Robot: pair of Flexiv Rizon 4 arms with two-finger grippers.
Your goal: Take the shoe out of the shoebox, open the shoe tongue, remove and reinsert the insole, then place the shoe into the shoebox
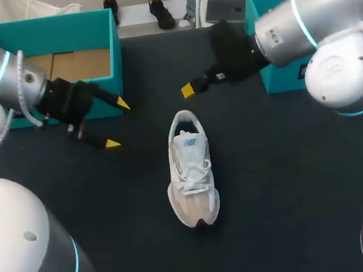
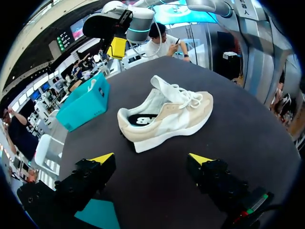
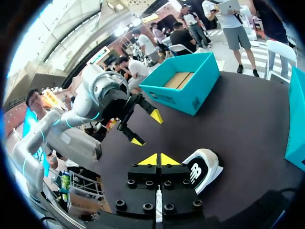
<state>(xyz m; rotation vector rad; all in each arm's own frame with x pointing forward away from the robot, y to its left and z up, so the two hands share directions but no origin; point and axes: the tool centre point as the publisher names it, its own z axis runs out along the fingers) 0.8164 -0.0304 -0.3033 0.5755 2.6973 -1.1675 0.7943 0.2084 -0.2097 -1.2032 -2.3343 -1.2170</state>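
Sneaker [image 1: 191, 171], white and beige, stands on its sole at the middle of the dark worktop [image 1: 292, 182], heel toward the far edge. The left hand [image 1: 117, 123] is released, yellow-tipped fingers spread wide, near the front corner of the open teal shoebox [image 1: 51, 27] and apart from the sneaker. The right hand [image 1: 188, 90] is clenched on nothing, tips pressed together, near the sneaker's heel and beside a second teal box [image 1: 268, 1].

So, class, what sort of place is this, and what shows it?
Probably a robot test bench for shoe packing: a white sneaker on a black table, an open teal shoebox, with left gripper and right gripper nearby.
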